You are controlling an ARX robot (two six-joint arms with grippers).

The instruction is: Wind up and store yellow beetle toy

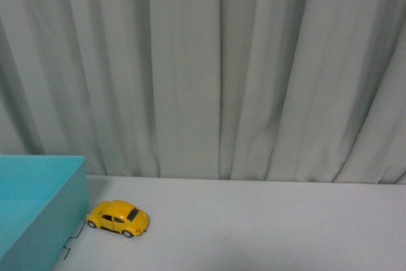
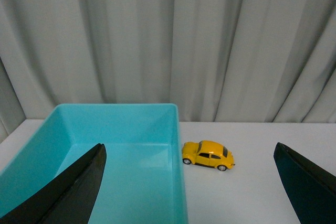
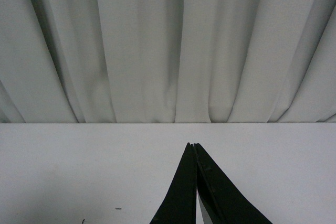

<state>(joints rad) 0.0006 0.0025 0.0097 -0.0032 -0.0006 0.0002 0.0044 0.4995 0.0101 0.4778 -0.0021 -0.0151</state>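
The yellow beetle toy (image 1: 118, 218) stands on its wheels on the white table, right beside the far corner of a turquoise box (image 1: 38, 207). In the left wrist view the toy (image 2: 208, 155) sits just outside the box's (image 2: 176, 129) right wall. My left gripper (image 2: 190, 182) is open, its black fingers (image 2: 79, 187) wide apart, set back from the toy and above the box's edge. My right gripper (image 3: 193, 145) is shut with nothing between its fingers, over bare table. Neither arm shows in the front view.
A grey pleated curtain (image 1: 216, 68) hangs along the table's far edge. The turquoise box holds nothing that I can see. Small dark marks (image 1: 70, 240) lie on the table by the box's corner.
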